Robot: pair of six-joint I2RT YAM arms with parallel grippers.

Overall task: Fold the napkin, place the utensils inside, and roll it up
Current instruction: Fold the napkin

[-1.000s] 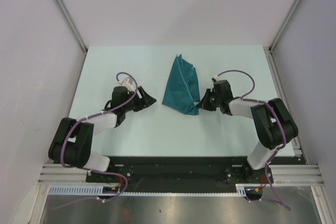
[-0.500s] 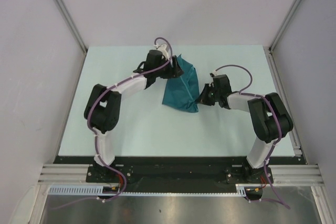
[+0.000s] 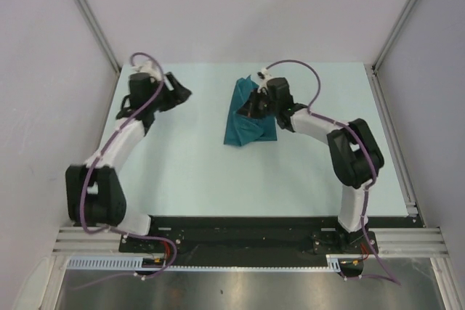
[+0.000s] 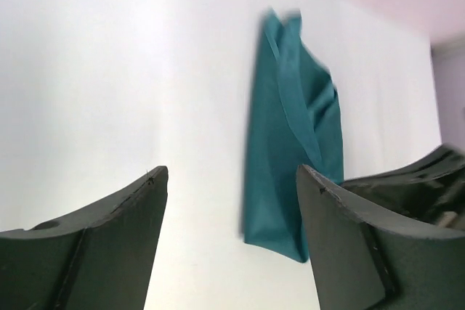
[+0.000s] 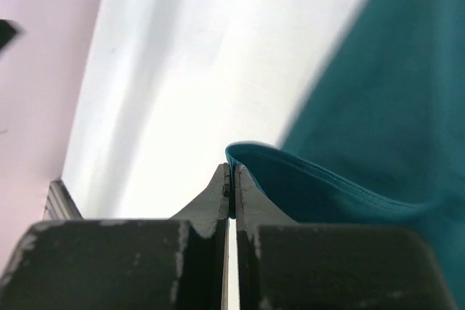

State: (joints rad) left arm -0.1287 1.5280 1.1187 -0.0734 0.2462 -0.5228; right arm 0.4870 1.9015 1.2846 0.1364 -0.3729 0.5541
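The teal napkin (image 3: pixel 245 123) lies bunched and partly folded at the table's middle back. My right gripper (image 3: pixel 252 106) hovers over its upper half, shut on a lifted edge of the cloth; in the right wrist view that edge (image 5: pixel 251 156) curls out from the tips of the closed right gripper (image 5: pixel 232 170). My left gripper (image 3: pixel 179 93) stands open at the far left, well away from the cloth. In the left wrist view the napkin (image 4: pixel 290 150) shows beyond the empty left gripper (image 4: pixel 231 172). The utensils are out of view.
Pale table surface (image 3: pixel 182 165) stretches around the cloth. Metal frame posts (image 3: pixel 94 27) and grey walls bound the left, back and right. The right arm's end (image 4: pixel 421 183) shows at the right edge of the left wrist view.
My left arm swung from beside the napkin out to the far left. My right gripper moved back and leftward over the napkin, carrying its near corner and folding the cloth over.
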